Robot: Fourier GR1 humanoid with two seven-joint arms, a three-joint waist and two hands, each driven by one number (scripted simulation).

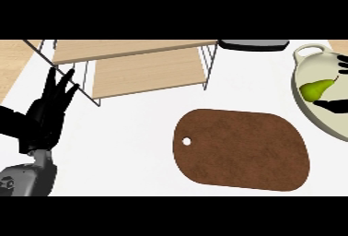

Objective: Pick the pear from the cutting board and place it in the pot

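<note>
The green pear (316, 89) lies inside the cream pot (314, 62) at the right edge, stem pointing up-right. Only part of my right hand (333, 107) shows there: straight fingers reach in just below the pear, and another black piece sits above it at the edge, apart from the fruit. The hand is open and nothing curls round the pear. The brown cutting board (238, 150) lies bare in the middle, its hanging hole at the left. My left hand (51, 110) rests open at the far left, fingers up.
A wire rack with two wooden shelves (142, 64) stands at the back left, close to my left hand. A dark flat object (253, 44) sits at the back, just left of the pot's handle (309, 48). White counter surrounds the board.
</note>
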